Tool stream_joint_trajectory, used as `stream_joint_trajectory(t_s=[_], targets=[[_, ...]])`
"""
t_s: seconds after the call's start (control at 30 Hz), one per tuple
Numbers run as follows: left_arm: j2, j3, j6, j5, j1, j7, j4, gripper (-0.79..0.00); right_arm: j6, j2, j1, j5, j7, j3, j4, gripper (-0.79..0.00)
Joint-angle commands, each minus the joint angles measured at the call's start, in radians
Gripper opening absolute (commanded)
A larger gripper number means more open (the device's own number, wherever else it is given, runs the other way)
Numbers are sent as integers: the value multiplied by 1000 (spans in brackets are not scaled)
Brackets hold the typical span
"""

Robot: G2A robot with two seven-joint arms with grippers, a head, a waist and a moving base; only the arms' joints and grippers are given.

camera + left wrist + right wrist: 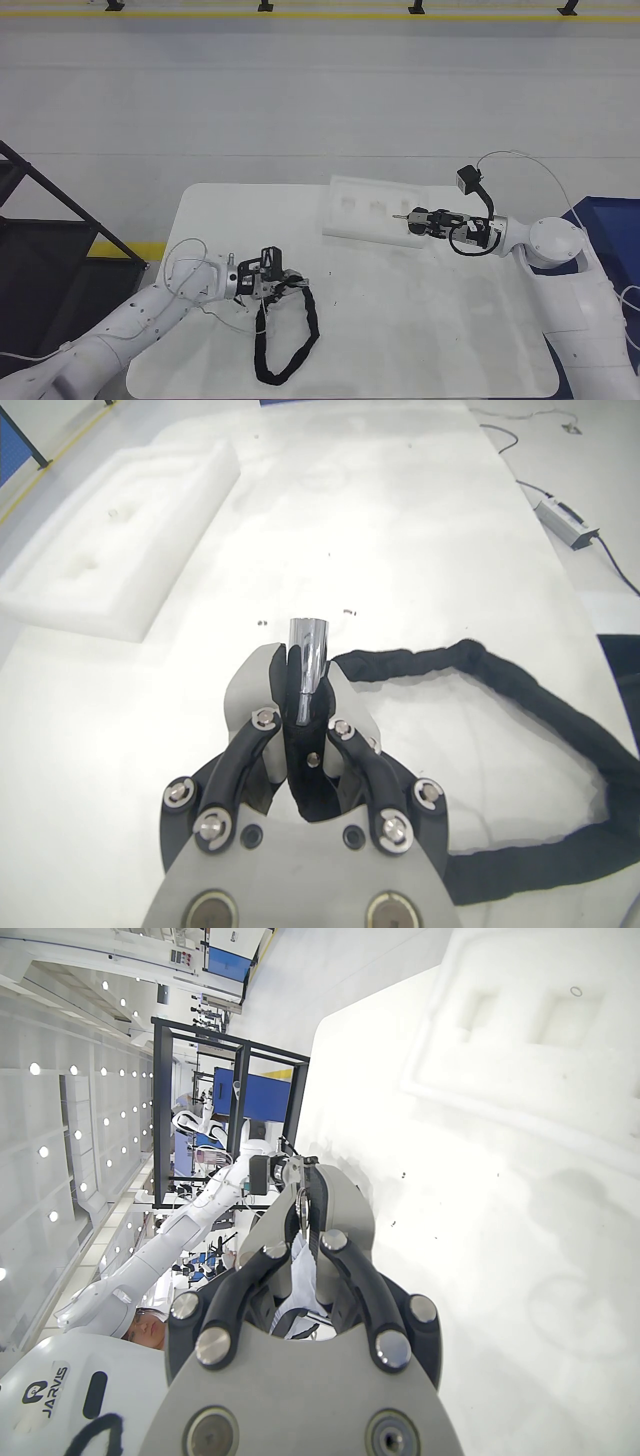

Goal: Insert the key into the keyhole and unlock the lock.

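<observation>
Approach step: left claw (pixel 302 660) closed on lock (pixel 308 635) a little left of desk's (pixel 450 330) middle, right claw (pixel 310 1185) closed on key (pixel 301 1208); next, align key with keyhole.

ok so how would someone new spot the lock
Start at the white table. On the robot's left side, the left fingers clamp the lock: a black sleeved loop ending in a chrome cylinder. It's the only black thing lying there; the foam tray is white.
</observation>
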Motion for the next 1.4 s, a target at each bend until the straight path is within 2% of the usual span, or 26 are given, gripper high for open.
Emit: stream_joint_trajectory(t_s=[0.0,0.2,0.47,0.63,0.83,0.97,1.13,1.37], targets=[[9,-24,-22,-2,1,45,-17,-785,0,0,0,0,0,0,0,-785],[32,-98,-45,12,5,150,-88,-785,1,0,-2,-4,-4,-1,-3,-785],[39,-163,-80,0,6,220,-193,-785,96,18,-41,-60,49,14,-211,-785],[39,-202,-17,28,11,253,-275,-785,165,36,-76,-124,87,51,-379,-785],[29,-216,17,83,6,270,-351,-785,134,50,-108,-108,133,92,-509,-785],[9,-191,38,98,3,271,-351,-785,118,55,-123,-97,131,105,-540,-785],[-38,-136,87,103,-28,250,-293,-785,105,59,-133,-82,120,108,-552,-785],[-38,-136,87,103,-28,250,-293,-785,105,59,-133,-82,120,108,-552,-785]])
